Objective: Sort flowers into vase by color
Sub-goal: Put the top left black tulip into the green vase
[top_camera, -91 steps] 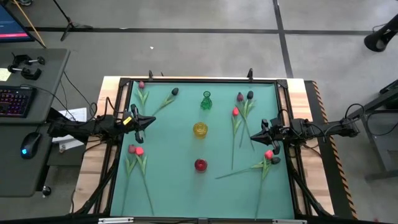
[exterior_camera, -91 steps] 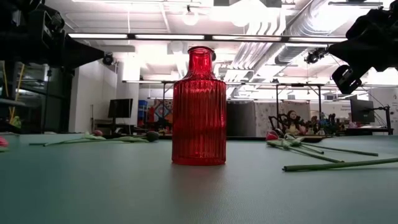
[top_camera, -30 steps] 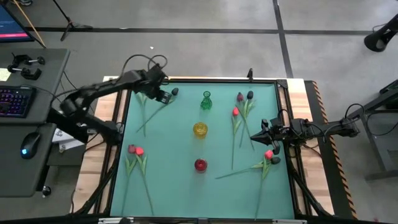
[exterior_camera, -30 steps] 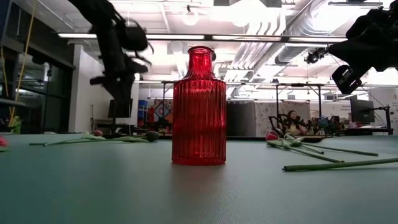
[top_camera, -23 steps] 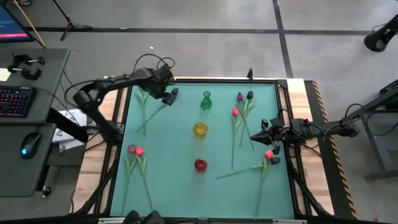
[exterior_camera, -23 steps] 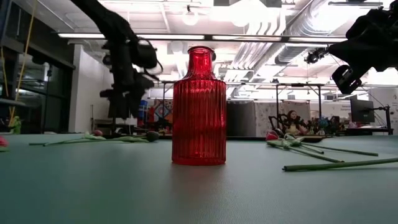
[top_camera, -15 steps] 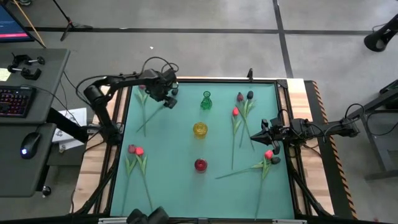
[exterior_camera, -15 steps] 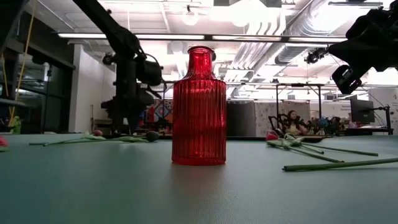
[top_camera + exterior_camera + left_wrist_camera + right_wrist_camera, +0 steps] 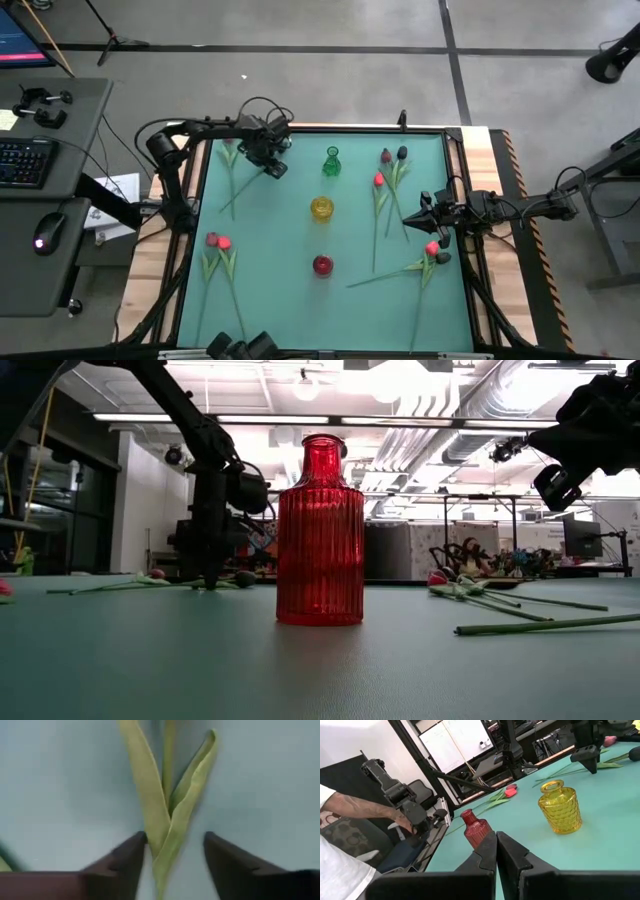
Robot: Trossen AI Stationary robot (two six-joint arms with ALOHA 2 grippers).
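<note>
Artificial tulips lie flat on the green table in groups: far left [image 9: 232, 165], near left [image 9: 218, 250], and two groups on the right [image 9: 388, 180], [image 9: 425, 262]. My left gripper [image 9: 272, 160] is open and points down at the far-left group, low over the table [image 9: 212, 582]. In the left wrist view its fingers stand on either side of a tulip's green leaves [image 9: 150, 800]. That tulip's head is hidden under the arm in the high view. My right gripper [image 9: 410, 217] waits shut at the table's right side, holding nothing [image 9: 496, 845]. My left gripper [image 9: 175, 840] comes from above with its open fingers astride the leaves where they join the stem. One fingertip [image 9: 132, 855] lies right beside a leaf [image 9: 155, 837]; whether it touches, I cannot tell. The tulip lies flat on the table.
Three small vases stand in a row down the table's middle: green [image 9: 331, 162], yellow [image 9: 321, 208] and red [image 9: 322, 265]. The red one fills the low view [image 9: 320, 545]. A person's arm [image 9: 365, 810] shows beyond the table's near side.
My left arm has swung a little toward the table's right along the far edge and come down until its open fingers straddle the far-left tulip's leaves. The flowers, the vases and my right arm have kept still.
</note>
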